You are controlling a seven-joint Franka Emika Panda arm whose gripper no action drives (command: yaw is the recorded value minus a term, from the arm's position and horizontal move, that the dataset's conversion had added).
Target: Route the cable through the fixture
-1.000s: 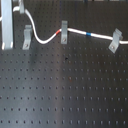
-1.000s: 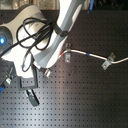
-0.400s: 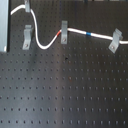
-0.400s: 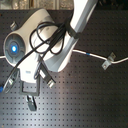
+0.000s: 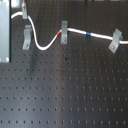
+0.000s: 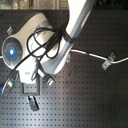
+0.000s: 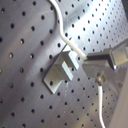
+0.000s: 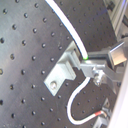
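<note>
1. Up close in both wrist views, the gripper is pinching the cable right at a grey clip, fingers closed on the cord just beside the clip.
2. In the first exterior view the cable is sagging between the left clip and the middle clip, red band right at the middle one.
3. Farther along, the blue band is sitting between the middle clip and the last clip, near the breadboard's far edge.
4. In the second exterior view the arm is covering most of it.
</note>
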